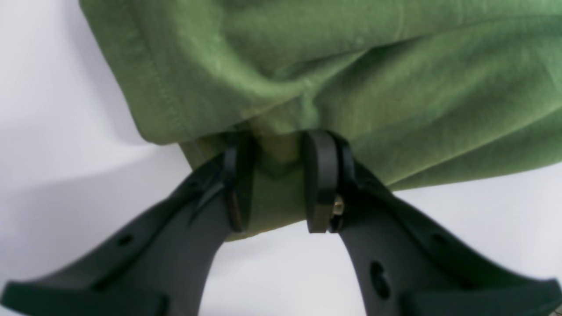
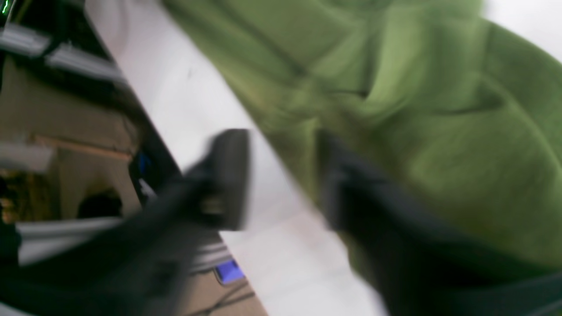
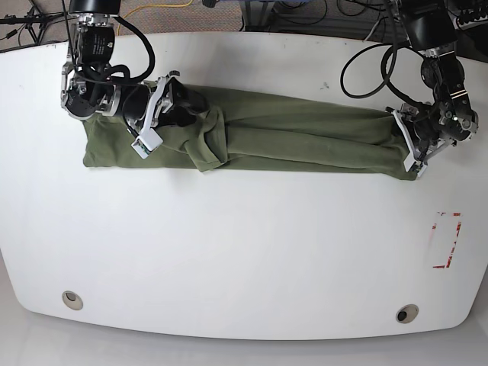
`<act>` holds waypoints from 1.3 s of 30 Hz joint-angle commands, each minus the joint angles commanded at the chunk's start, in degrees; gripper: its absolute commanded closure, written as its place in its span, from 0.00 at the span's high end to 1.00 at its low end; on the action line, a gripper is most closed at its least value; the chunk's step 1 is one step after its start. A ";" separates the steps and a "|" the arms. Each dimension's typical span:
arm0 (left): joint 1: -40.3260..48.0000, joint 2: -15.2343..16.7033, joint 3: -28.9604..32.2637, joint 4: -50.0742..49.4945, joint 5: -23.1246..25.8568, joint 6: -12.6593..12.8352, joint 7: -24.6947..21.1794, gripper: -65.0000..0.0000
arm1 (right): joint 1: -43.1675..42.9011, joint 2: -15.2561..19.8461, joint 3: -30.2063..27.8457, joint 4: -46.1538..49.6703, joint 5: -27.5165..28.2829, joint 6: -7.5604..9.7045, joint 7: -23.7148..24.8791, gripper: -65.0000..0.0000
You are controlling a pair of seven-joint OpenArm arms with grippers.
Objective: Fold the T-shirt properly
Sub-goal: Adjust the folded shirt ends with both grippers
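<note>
The olive-green T-shirt (image 3: 305, 137) lies as a long, narrow band across the far half of the white table (image 3: 244, 252). My left gripper (image 3: 412, 149) is at the band's right end. In the left wrist view this gripper (image 1: 279, 175) holds a bunched edge of the T-shirt (image 1: 351, 79) between its black fingers, with creases running to the pinch. My right gripper (image 3: 191, 103) hovers over the band's left part. The right wrist view is blurred. It shows that gripper (image 2: 283, 175) open, one finger over the T-shirt (image 2: 417, 109) and the other over bare table.
A red-outlined rectangle (image 3: 446, 240) is marked on the table at the right. Round holes (image 3: 72, 299) (image 3: 406, 313) sit near the front corners. Cables lie beyond the far edge. The table's edge (image 2: 145, 114) and the floor below show in the right wrist view.
</note>
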 joint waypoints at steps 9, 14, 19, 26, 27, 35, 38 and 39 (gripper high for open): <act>-1.23 0.00 -0.26 0.44 -0.35 0.00 0.09 0.26 | 0.62 0.00 11.34 -1.58 -8.44 0.00 2.55 0.45; -3.08 0.18 -0.53 3.52 -0.53 0.00 0.18 0.26 | 0.88 -1.41 11.34 -3.34 -22.77 0.00 5.89 0.11; -3.25 0.18 -0.62 6.51 -6.15 0.00 0.18 0.27 | 1.23 -4.48 11.25 -4.84 -37.36 0.00 8.26 0.09; -4.75 0.18 -8.00 5.98 -17.14 0.00 1.05 0.54 | 1.05 -5.45 5.89 -9.14 -48.62 0.00 16.44 0.12; -4.92 0.18 -9.23 5.98 -17.58 0.00 1.58 0.58 | 1.05 -5.45 5.71 -9.58 -48.97 0.00 16.79 0.12; -8.26 -0.26 -16.18 0.18 -20.57 0.00 3.78 0.63 | 0.79 -5.63 5.63 -11.08 -49.05 0.00 17.49 0.12; -9.32 -2.02 -18.29 -5.71 -21.01 0.00 3.52 0.63 | 0.79 -5.80 5.63 -11.08 -49.05 0.00 17.49 0.12; -9.41 -2.37 -18.64 -7.56 -20.92 0.00 3.52 0.63 | 0.79 -5.80 5.63 -11.08 -49.05 0.00 17.49 0.12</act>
